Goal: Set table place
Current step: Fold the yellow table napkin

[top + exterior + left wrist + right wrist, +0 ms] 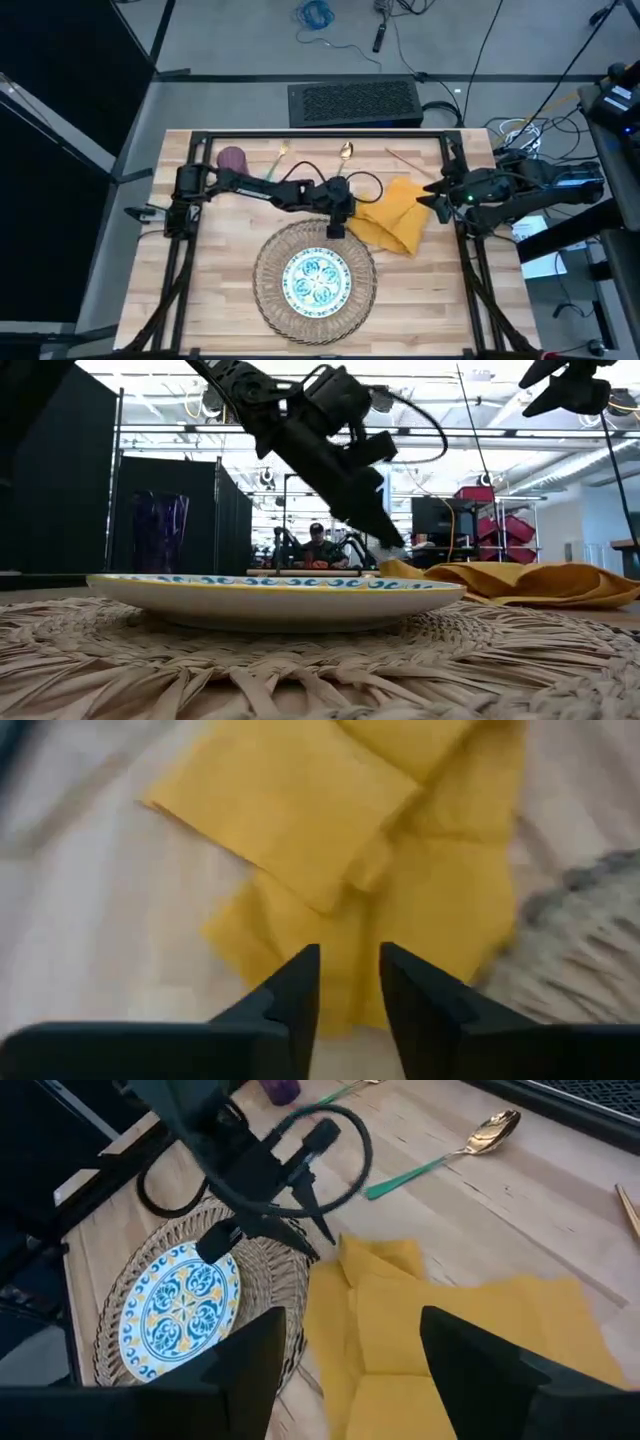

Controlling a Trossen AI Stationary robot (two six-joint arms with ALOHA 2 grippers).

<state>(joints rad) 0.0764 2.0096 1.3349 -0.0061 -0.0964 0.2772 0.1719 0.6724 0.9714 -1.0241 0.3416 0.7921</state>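
A crumpled yellow napkin (395, 218) lies on the table (220, 290), to the right of a round woven mat (268, 262). The mat carries a white plate with a teal pattern (315, 278). A purple cup (232, 158), a fork (276, 163) and a spoon (345, 153) sit near the far edge. My left gripper (350, 980) points down at the napkin's left edge (330, 830), its fingers a narrow gap apart with nothing between them. My right gripper (352, 1320) hangs wide open, high above the napkin's right side (440, 1340).
A thin wooden stick (405, 160) lies near the far right corner. A black frame (320, 135) runs around the tabletop, and a dark flat box (353, 102) sits beyond its far edge. A person (317, 545) sits in the room behind.
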